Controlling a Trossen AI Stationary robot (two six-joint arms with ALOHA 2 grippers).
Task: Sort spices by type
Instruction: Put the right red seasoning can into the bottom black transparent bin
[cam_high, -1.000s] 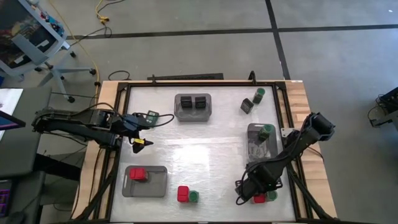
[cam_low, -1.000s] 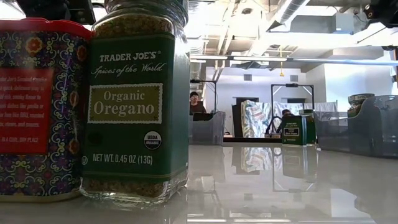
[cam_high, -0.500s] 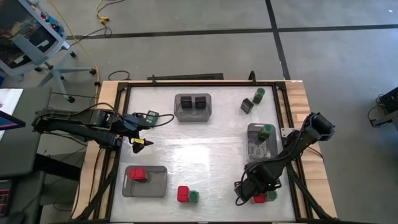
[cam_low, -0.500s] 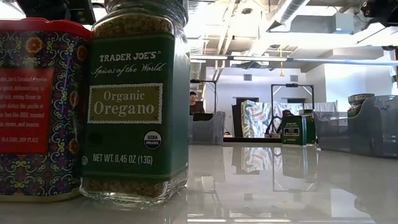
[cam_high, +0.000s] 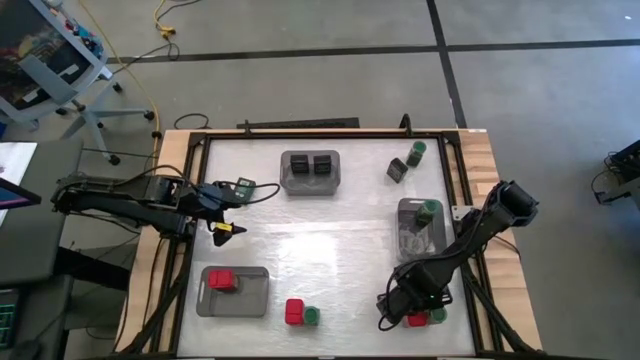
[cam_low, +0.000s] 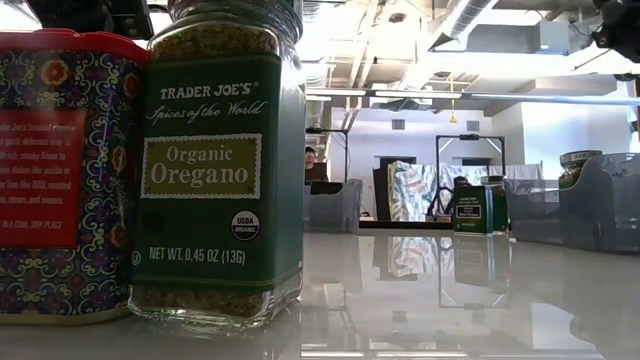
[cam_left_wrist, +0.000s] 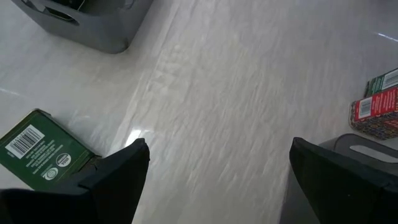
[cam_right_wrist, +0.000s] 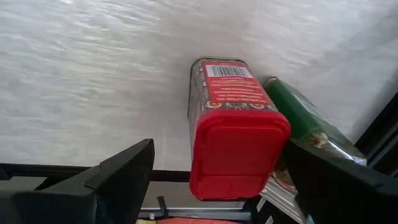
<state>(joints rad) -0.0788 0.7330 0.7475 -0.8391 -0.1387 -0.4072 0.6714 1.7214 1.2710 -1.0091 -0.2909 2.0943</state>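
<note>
My right gripper (cam_right_wrist: 217, 180) (cam_high: 405, 305) hangs open above a red boxy spice (cam_right_wrist: 236, 127) (cam_high: 416, 320) at the table's near right. Its fingers stand on either side of the box without touching it. A green-lidded jar (cam_right_wrist: 305, 121) (cam_high: 436, 315) stands against that box. My left gripper (cam_left_wrist: 217, 168) (cam_high: 228, 207) waits open at the table's left, beside a green jar (cam_left_wrist: 43, 149) (cam_high: 243, 186) lying on its side. Another red box (cam_high: 294, 312) and a green-lidded jar (cam_high: 312, 316) stand at the near edge. They fill the low view as red box (cam_low: 60, 180) and jar (cam_low: 220, 160).
A far grey tray (cam_high: 310, 170) holds two black cubes. The right tray (cam_high: 422, 235) holds a green-lidded jar (cam_high: 429, 210), and the near-left tray (cam_high: 250, 295) holds a red box (cam_high: 221, 281). A black cube (cam_high: 397, 171) and a green-lidded jar (cam_high: 416, 152) stand at the far right.
</note>
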